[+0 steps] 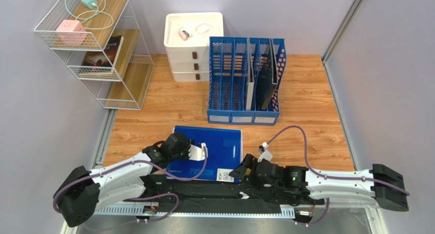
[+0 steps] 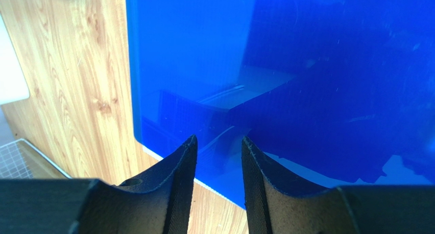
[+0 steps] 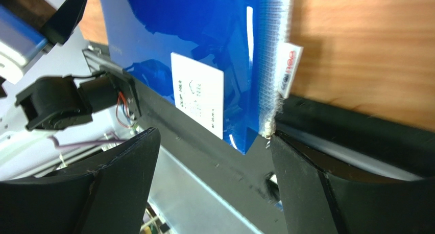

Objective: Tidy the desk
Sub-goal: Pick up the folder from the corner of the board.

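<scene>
On the wooden desk (image 1: 306, 137), close to its near edge, a glossy blue folder (image 1: 214, 142) lies flat, with a white label (image 3: 198, 93) by its near right corner. My left gripper (image 1: 196, 152) hovers low over the folder's left part. In the left wrist view this gripper (image 2: 218, 142) is open, and the folder (image 2: 306, 50) edge runs across the gap between the fingers, which pinch nothing. My right gripper (image 1: 244, 165) is at the folder's near right corner. In the right wrist view it (image 3: 214, 134) stands wide open, the folder (image 3: 204, 29) corner pointing into the gap and the right fingertip (image 3: 278, 142) by the spine.
A blue file rack (image 1: 245, 80) holding a few folders stands behind the folder. A white drawer unit (image 1: 193, 45) sits at the back, and a white wire shelf (image 1: 97, 45) with a book and pink items at the back left. A black rail (image 3: 204, 147) borders the desk's near edge.
</scene>
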`<action>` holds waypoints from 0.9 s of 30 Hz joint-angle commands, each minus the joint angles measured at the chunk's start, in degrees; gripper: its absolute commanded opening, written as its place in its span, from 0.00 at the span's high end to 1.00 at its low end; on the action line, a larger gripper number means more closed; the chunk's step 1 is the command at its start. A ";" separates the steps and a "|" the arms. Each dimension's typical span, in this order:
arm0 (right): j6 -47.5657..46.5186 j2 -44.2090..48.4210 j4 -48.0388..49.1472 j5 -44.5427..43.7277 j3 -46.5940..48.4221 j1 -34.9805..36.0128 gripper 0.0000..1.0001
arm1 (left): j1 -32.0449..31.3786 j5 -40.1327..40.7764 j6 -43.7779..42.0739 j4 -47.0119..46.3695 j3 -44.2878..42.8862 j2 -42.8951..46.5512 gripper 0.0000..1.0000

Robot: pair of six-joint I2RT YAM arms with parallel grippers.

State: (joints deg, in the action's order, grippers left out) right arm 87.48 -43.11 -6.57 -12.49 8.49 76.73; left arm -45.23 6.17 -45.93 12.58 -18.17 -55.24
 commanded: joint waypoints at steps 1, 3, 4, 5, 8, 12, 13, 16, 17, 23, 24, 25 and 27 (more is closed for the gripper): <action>1.11 0.84 -5.19 -3.24 6.18 2.63 0.16 | -1.43 -1.52 2.16 1.31 -1.51 -1.27 0.57; 1.46 1.36 -7.92 -3.85 7.76 3.68 0.16 | -1.61 -1.25 2.25 1.74 -1.69 -1.10 0.57; 1.38 1.63 -9.33 -4.55 8.03 3.69 0.16 | -1.61 -0.90 1.99 2.18 -1.69 -0.75 0.57; 1.20 2.15 -9.69 -4.91 7.94 3.78 0.16 | -1.61 -0.81 1.90 2.53 -1.60 0.48 0.57; 1.20 4.34 -11.00 -6.05 7.77 3.69 0.16 | -1.61 -1.16 2.07 4.90 -2.21 3.73 0.57; 2.33 7.86 -18.56 -6.13 9.00 4.21 0.16 | -1.52 0.76 2.08 9.82 -3.27 8.83 0.57; 2.78 8.74 -19.35 -6.32 8.22 4.22 0.17 | -1.44 2.33 1.47 10.62 -3.36 11.36 0.57; 2.61 11.38 -18.83 -8.07 6.89 4.31 0.17 | 0.05 3.49 -0.11 14.83 -3.10 16.72 0.57; 2.34 11.56 -18.83 -8.77 6.72 4.22 0.17 | 0.67 3.67 -0.56 15.63 -2.57 17.88 0.57; 1.38 11.04 -14.88 -11.06 5.22 4.22 0.16 | 9.79 3.06 -4.95 17.83 0.24 22.63 0.57; 1.38 10.68 -14.53 -11.32 5.22 4.22 0.16 | 10.42 2.18 -5.04 17.92 0.51 22.64 0.57; 1.20 10.25 -14.26 -11.33 5.13 4.22 0.16 | 10.78 2.18 -4.96 17.57 1.03 22.20 0.57; 1.20 9.02 -13.39 -11.33 5.22 4.13 0.16 | 11.04 2.18 -4.61 16.52 1.39 21.50 0.57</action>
State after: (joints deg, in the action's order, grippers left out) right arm 88.71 -32.73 -23.55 -20.62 13.82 80.60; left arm -35.27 9.21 -48.88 28.67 -18.06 -32.99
